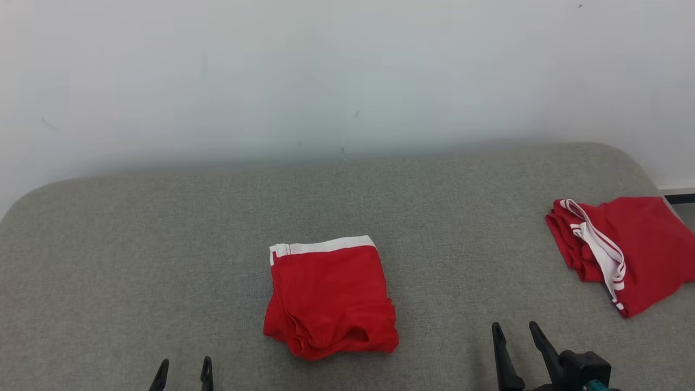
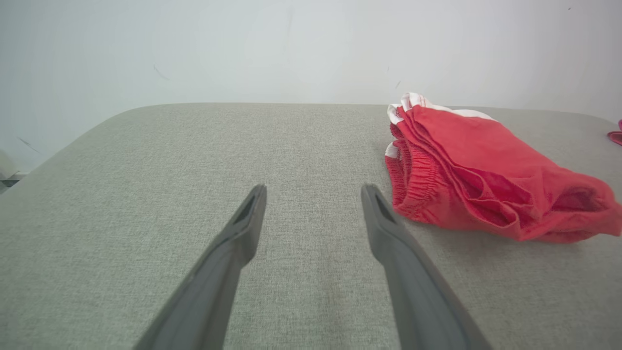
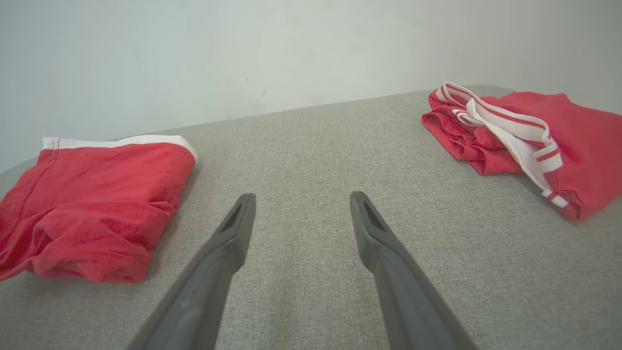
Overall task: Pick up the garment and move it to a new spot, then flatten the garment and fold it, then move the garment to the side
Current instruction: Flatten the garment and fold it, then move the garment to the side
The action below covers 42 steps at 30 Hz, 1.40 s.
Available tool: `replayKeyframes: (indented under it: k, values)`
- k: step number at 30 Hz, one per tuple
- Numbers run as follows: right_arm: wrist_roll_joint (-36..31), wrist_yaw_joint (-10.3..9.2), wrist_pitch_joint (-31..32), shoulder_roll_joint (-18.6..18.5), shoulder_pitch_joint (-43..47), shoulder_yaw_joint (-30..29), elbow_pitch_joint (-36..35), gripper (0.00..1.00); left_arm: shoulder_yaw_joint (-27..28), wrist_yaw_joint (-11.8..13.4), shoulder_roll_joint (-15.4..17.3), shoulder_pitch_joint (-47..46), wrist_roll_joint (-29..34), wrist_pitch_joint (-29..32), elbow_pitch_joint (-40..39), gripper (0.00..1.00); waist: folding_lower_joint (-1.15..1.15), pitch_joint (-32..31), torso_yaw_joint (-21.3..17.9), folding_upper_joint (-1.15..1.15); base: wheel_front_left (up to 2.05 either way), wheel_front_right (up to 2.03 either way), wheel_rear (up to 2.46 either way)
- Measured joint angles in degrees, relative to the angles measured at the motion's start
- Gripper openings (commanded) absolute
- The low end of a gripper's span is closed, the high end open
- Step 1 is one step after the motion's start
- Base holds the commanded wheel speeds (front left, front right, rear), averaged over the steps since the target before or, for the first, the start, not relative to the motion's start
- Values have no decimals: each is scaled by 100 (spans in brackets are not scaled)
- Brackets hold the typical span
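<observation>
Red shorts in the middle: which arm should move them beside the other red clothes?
Probably the right gripper: it is open and sits between the folded shorts and the other red clothes. The left gripper, also open, is on the far side.

Two red garments lie on one grey bench [image 1: 136, 244]: a folded garment [image 1: 331, 298] with one white band along its far edge, and a rumpled garment [image 1: 635, 250] with white trim striped in red. There are two grippers, the left gripper [image 1: 185, 360] and the right gripper [image 1: 515, 325], each with two dark fingers, four fingers in all. One pale wall [image 1: 326, 81] rises behind the bench. The right wrist view takes in both garments and two fingers; the left wrist view one garment whole and two fingers.
</observation>
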Motion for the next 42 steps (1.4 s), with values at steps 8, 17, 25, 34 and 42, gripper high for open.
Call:
replayKeyframes:
  k: [8, 17, 25, 34, 42]
  values:
    - [71, 0, 0, 0, -3, 68, -4, 100, 19, 13, -15, 75, 23, 0, -43, 100, 0, 53, 14, 0, 0, 0, 0]
    - [264, 0, 0, -2, -147, 247, 71, 100, -146, 9, -18, 57, -51, 0, -57, 100, 1, 151, 146, 0, 0, 0, 0]
    - [818, 0, -1, -1, -900, 824, 478, 100, -297, -2, -18, 10, -74, 0, -33, 100, 1, 300, 436, 0, 0, 0, 0]
    - [1885, 0, 0, 0, -1843, 1627, 1814, 100, -388, -20, -18, -87, -124, 0, 26, 100, 1, 423, 806, 0, 0, 0, 0]
    - [2370, 0, 1, 1, -2318, 2151, 2828, 100, -460, -24, -19, -189, -140, 0, 56, 100, 1, 570, 970, 0, 0, 0, 0]
